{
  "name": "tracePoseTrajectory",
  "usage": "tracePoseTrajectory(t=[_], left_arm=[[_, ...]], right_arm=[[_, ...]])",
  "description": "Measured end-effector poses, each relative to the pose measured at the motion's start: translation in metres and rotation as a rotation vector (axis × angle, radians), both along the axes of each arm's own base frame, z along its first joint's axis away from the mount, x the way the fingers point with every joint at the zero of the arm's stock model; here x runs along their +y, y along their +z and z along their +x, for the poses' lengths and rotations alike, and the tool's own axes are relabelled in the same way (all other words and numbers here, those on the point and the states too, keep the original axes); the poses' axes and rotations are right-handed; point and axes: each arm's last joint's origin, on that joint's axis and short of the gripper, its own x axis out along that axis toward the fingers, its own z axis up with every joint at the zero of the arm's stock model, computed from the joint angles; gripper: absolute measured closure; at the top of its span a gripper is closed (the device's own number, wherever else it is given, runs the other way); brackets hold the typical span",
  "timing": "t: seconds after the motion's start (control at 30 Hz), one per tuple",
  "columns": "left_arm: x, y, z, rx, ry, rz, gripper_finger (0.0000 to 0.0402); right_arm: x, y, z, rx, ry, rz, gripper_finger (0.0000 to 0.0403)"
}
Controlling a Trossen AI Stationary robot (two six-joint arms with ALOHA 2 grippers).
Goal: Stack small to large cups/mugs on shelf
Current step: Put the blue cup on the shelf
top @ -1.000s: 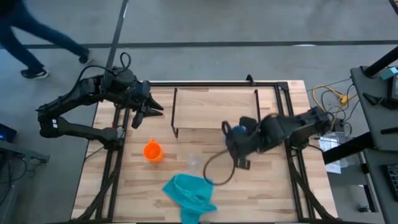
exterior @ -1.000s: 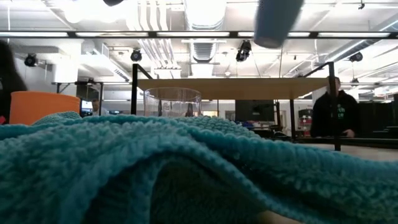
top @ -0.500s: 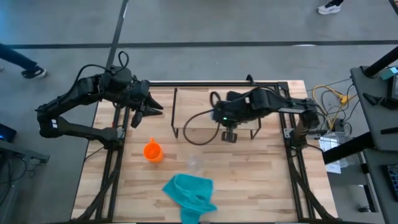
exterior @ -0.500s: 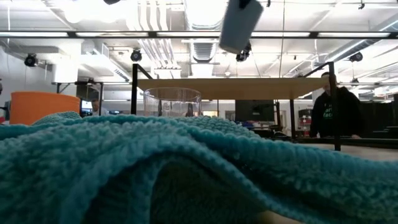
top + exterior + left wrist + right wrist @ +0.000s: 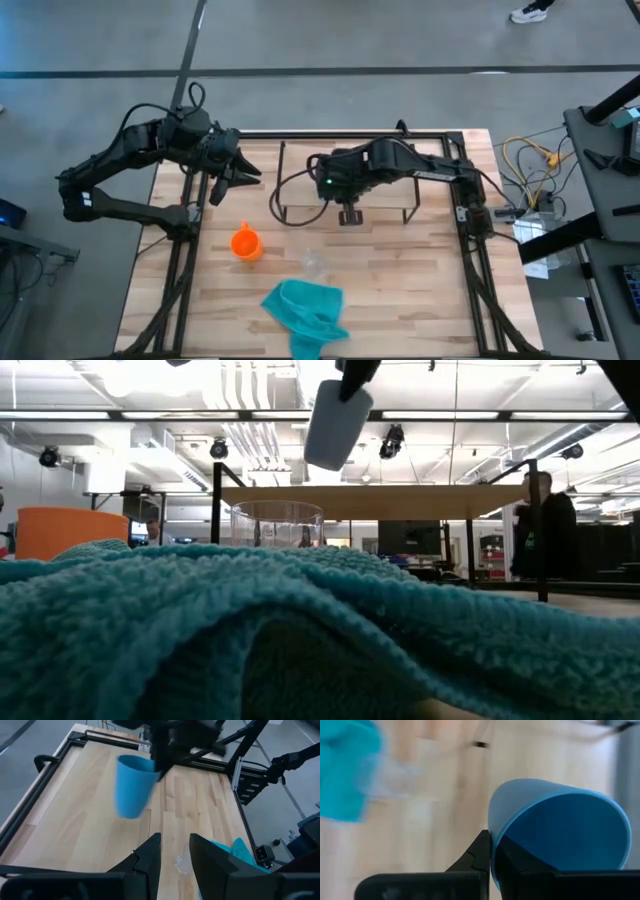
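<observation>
While the right gripper (image 5: 333, 186) hung above the shelf (image 5: 385, 160), its fingers were clamped on the rim of the blue cup (image 5: 133, 785), which it carried in the air, clear of the board. On the tabletop (image 5: 420, 290) in front of the shelf stood the orange mug (image 5: 245, 243) and, beside it, the clear glass cup (image 5: 314, 264). A teal cloth (image 5: 305, 312) lay crumpled just past the glass, filling most of the low view. Over the table's left rear corner waited the left gripper (image 5: 232, 177), fingers parted and empty.
</observation>
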Motion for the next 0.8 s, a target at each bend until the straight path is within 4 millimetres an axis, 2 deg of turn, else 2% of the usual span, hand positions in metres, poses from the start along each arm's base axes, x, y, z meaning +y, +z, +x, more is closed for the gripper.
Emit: tracePoseTrajectory(t=[0.13, 0.27, 0.63, 0.8], left_arm=[[0.0, 0.0, -0.001, 0.0, 0.0, 0.0, 0.0314], [0.0, 0.0, -0.001, -0.002, 0.0, 0.001, 0.0314], [-0.001, 0.0, -0.002, -0.001, 0.0, 0.0, 0.0314], [-0.001, 0.0, -0.002, -0.002, 0.0, 0.001, 0.0314]], right_arm=[[-0.004, 0.002, -0.001, 0.005, -0.003, -0.089, 0.0394], [-0.009, 0.007, -0.012, 0.04, -0.036, -0.086, 0.0394], [-0.022, 0.042, -0.046, -0.081, -0.181, -0.067, 0.0394], [-0.022, 0.045, -0.057, -0.088, -0.207, -0.026, 0.0394]])
